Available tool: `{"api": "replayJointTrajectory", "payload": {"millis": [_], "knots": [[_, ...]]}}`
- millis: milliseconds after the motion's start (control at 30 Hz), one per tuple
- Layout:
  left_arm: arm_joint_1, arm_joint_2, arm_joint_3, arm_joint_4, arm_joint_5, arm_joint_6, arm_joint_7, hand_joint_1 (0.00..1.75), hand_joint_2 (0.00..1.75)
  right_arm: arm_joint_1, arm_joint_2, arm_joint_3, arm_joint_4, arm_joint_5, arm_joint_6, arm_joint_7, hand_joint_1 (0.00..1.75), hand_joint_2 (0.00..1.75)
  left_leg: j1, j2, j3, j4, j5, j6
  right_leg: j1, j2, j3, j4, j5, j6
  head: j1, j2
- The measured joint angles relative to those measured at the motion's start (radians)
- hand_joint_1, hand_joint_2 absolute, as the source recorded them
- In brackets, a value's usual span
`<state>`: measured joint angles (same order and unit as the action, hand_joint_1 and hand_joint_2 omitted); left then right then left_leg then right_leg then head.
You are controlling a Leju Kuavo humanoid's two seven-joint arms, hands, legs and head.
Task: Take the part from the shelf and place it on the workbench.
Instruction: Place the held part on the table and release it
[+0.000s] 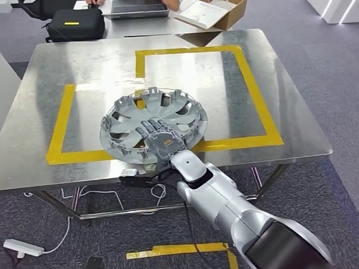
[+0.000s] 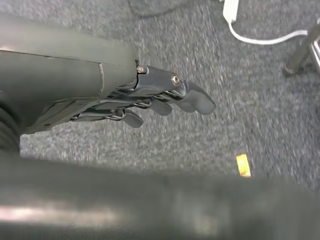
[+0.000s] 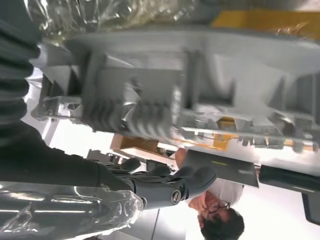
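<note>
One stage of the task appears largely complete: the part is off the shelf and over the workbench. Largest item first. The tabletop (image 1: 266,95) is a bare metal sheet marked with yellow tape (image 1: 60,125), extending ahead of and to both sides of the right hand (image 1: 162,144).

The part, a grey wheel cover (image 1: 154,120), lies directly under and around the right hand, near the edge of the tabletop closest to the robot and across the near tape line. In the head view it looks seated on the surface or very close to it; whether its full rim rests flat cannot be told.

The right hand sits on the part's near rim, fingers laid over the spokes. In the right wrist view the fingers lie above the cover's ribbed upper side with a visible gap, so a firm grip cannot be confirmed.

The left hand (image 2: 166,100) hangs over grey carpet, well apart from the part, fingers extended close together and holding nothing.

Judgement: transfer is done or nearly so. Remaining: confirm the part is settled, free the right hand, draw the arm back.
</note>
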<state>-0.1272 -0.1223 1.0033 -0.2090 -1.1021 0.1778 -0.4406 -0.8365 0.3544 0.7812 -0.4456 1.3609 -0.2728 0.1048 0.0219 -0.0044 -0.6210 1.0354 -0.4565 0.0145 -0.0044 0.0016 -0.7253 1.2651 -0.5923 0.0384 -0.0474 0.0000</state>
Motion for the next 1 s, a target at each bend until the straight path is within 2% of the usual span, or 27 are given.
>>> {"api": "replayJointTrajectory", "payload": {"millis": [33,67,100,167,200,267,367,433,500,533,567,600,667,700,767,833,900,933,1000], "knots": [[0.001,0.0,0.0,0.0,0.0,0.0,0.0,0.0,0.0,0.002,0.0,0.001,0.0,0.0,0.0,-0.001,0.0,0.0,-0.002,0.0,0.0,0.0,0.0,0.001,0.0,0.0,-0.022,0.042,-0.009,-0.001,0.0,0.0],[0.001,-0.001,0.0,0.0,0.0,-0.001,0.0,0.0,0.0,0.002,0.0,0.002,0.0,0.0,0.0,-0.001,0.0,0.0,-0.004,-0.001,0.0,0.0,-0.001,0.001,0.001,0.0,-0.026,0.046,0.002,-0.004,0.001,0.0],[0.001,-0.001,0.0,0.0,0.0,-0.001,0.0,0.0,0.0,0.002,0.0,0.003,0.0,0.0,0.0,-0.001,0.0,0.0,-0.005,-0.001,0.001,0.001,-0.001,0.002,0.002,0.0,-0.01,0.01,0.03,-0.009,0.001,0.0],[0.0,-0.002,0.0,0.0,0.0,-0.001,0.0,0.0,0.0,-0.001,0.0,0.004,-0.003,0.0,0.0,-0.001,0.0,0.0,-0.009,-0.003,0.003,0.001,-0.002,0.0,0.007,0.0,0.057,-0.126,0.094,-0.024,0.0,0.0],[0.0,-0.002,0.0,0.0,0.0,-0.001,0.0,0.0,0.0,-0.003,0.0,0.005,-0.004,-0.001,0.0,-0.001,0.0,0.0,-0.011,-0.003,0.002,0.002,-0.002,-0.003,0.009,0.0,0.088,-0.185,0.113,-0.03,0.0,0.0],[0.0,-0.003,0.0,0.0,0.0,-0.001,0.0,0.0,0.0,-0.003,0.001,0.006,-0.006,-0.001,0.0,-0.001,0.0,0.0,-0.012,-0.002,-0.001,0.001,0.0,-0.011,0.014,0.0,0.114,-0.233,0.118,-0.036,-0.001,0.0],[0.0,-0.003,0.0,0.0,0.0,-0.001,0.0,0.0,0.0,-0.003,0.002,0.007,-0.007,-0.001,0.0,0.0,0.0,0.0,-0.01,0.0,-0.003,0.007,-0.008,-0.027,0.009,0.001,0.12,-0.248,0.125,-0.043,-0.001,0.0],[0.0,-0.002,0.0,0.0,0.0,-0.001,0.0,0.0,0.0,-0.005,0.003,0.007,-0.008,-0.001,0.0,0.0,0.0,0.0,-0.008,0.0,-0.031,0.073,-0.053,-0.036,0.004,-0.001,0.125,-0.257,0.13,-0.05,-0.004,0.0],[0.002,-0.002,0.0,0.0,0.001,-0.001,0.0,0.0,0.0,-0.005,0.005,0.011,-0.008,0.001,0.011,-0.006,0.0,0.0,-0.005,0.0,-0.085,0.194,-0.112,-0.044,0.004,-0.001,0.126,-0.257,0.13,-0.053,-0.005,0.0],[0.003,-0.002,0.0,0.0,0.001,0.0,0.0,0.0,0.0,-0.004,0.005,0.017,-0.008,0.002,0.026,-0.012,0.0,0.0,-0.004,0.0,-0.106,0.24,-0.125,-0.047,0.004,-0.001,0.126,-0.257,0.129,-0.053,-0.004,0.0],[0.005,-0.001,0.001,0.0,0.003,0.001,0.0,0.0,0.0,-0.005,0.005,0.025,-0.008,0.003,0.048,-0.017,0.0,0.0,-0.003,0.0,-0.114,0.255,-0.12,-0.049,0.004,-0.001,0.126,-0.256,0.129,-0.053,-0.005,0.0],[0.005,0.0,0.001,0.0,0.006,0.002,-0.001,0.0,0.0,-0.007,0.005,0.037,-0.009,0.005,0.078,-0.022,0.0,0.0,-0.001,0.0,-0.102,0.231,-0.096,-0.05,0.003,0.0,0.128,-0.255,0.128,-0.052,-0.005,0.0],[0.006,0.001,0.002,0.0,0.012,0.006,-0.002,0.0,0.0,-0.018,0.006,0.071,-0.014,0.014,0.143,-0.029,0.0,0.0,0.001,0.001,-0.045,0.114,-0.029,-0.051,0.003,0.001,0.13,-0.251,0.123,-0.046,-0.005,0.0],[0.007,0.002,0.003,0.0,0.016,0.009,-0.003,0.0,0.0,-0.027,0.006,0.095,-0.018,0.021,0.177,-0.032,0.0,0.0,0.001,0.001,-0.018,0.056,-0.009,-0.049,0.004,0.002,0.128,-0.247,0.121,-0.042,-0.005,0.0],[0.01,0.001,0.007,0.0,0.024,0.019,-0.006,0.0,0.0,-0.05,0.006,0.151,-0.025,0.037,0.257,-0.037,0.0,0.0,-0.002,0.001,0.005,0.005,-0.004,-0.04,0.008,0.002,0.124,-0.242,0.118,-0.032,-0.005,0.0],[0.019,-0.001,0.013,0.0,0.032,0.028,-0.01,0.0,0.0,-0.068,0.006,0.215,-0.033,0.047,0.341,-0.044,0.0,0.0,-0.002,0.001,0.005,0.001,-0.004,-0.026,0.008,0.002,0.121,-0.242,0.117,-0.024,-0.005,0.0],[0.026,-0.001,0.019,0.0,0.04,0.039,-0.013,0.0,0.0,-0.083,0.006,0.275,-0.044,0.048,0.407,-0.058,0.0,0.0,0.0,0.001,0.005,-0.002,-0.002,-0.012,0.006,0.0,0.104,-0.212,0.094,-0.014,-0.002,0.0],[0.028,-0.001,0.023,0.0,0.044,0.044,-0.013,0.0,0.0,-0.09,0.006,0.303,-0.051,0.046,0.433,-0.066,0.0,0.0,0.001,0.002,0.006,-0.003,-0.002,-0.006,0.005,0.0,0.083,-0.169,0.069,-0.01,0.0,0.0],[0.033,-0.001,0.032,0.0,0.051,0.051,-0.015,0.0,0.0,-0.101,0.005,0.353,-0.064,0.043,0.472,-0.08,0.0,0.0,-0.001,0.002,0.006,-0.003,-0.003,0.0,0.003,-0.001,0.022,-0.036,0.008,-0.005,0.004,0.0]]}}
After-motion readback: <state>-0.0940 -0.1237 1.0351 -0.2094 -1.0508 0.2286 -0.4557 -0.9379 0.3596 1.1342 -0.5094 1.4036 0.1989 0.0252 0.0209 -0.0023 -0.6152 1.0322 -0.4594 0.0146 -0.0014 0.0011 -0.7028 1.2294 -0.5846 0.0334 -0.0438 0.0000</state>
